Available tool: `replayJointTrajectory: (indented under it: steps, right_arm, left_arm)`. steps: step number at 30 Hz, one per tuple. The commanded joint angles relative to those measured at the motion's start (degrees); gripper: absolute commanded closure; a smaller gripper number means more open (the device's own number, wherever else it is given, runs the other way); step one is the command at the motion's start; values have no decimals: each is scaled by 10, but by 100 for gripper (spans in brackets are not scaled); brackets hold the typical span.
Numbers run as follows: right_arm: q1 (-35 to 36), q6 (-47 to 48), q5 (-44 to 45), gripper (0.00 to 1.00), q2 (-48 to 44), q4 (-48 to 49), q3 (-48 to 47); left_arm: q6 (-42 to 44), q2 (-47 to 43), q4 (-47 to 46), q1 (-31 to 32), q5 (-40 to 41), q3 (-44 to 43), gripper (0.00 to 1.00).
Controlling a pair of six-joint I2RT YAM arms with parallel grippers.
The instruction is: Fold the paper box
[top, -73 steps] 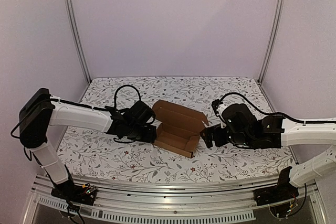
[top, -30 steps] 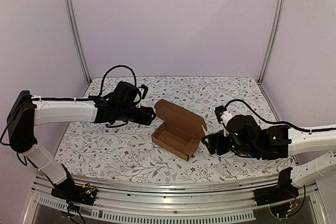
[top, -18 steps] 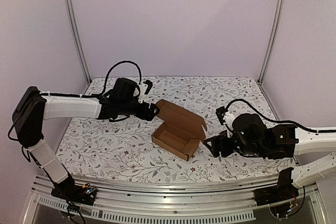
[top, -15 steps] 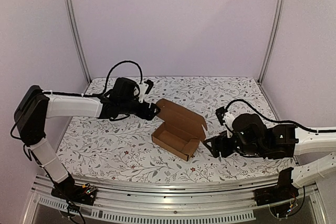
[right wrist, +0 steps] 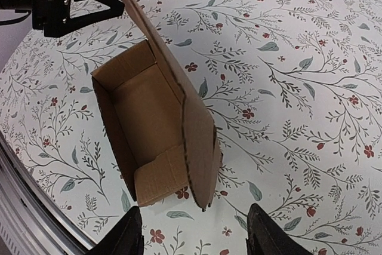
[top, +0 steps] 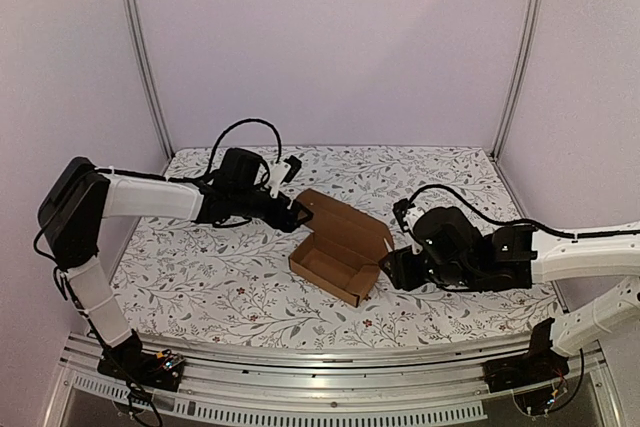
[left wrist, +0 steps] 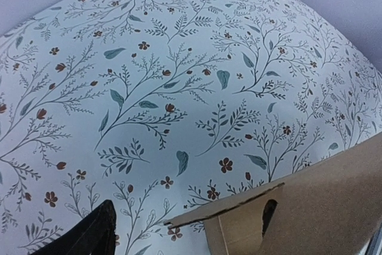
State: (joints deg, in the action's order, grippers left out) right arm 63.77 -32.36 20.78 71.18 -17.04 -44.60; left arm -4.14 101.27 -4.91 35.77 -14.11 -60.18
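The box sits at the middle of the top view on the floral table, an open brown carton with its lid standing up along the far side. The left gripper is at the lid's upper-left corner; its wrist view shows one dark finger at lower left, apart from the flap's edge, and the gripper is wide open. The right gripper, just beside the box's right end, is about half open and holds nothing

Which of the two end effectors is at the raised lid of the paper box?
The left end effector, at the lid's far left corner. The right end effector is held well above the table beside the paper box's right end instead.
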Motion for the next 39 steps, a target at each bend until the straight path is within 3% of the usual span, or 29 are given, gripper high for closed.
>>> replayJointTrajectory:
  steps: [1, 20, 26, 39]
  right_arm:
    - [-11, 3, 5, 47, 29, 24, -21]
    - [-37, 43, -4, 76, 98, 46, -40]
    - [-37, 60, -15, 100, 92, 45, -37]
    - [-43, 197, -78, 100, 18, -23, -41]
  left_arm:
    - [9, -5, -2, -8, -16, -6, 18]
    - [-27, -75, -6, -8, -3, 56, 18]
    - [-41, -95, -2, -7, -11, 66, 18]
    - [-93, -224, 47, 20, -31, 139, 18]
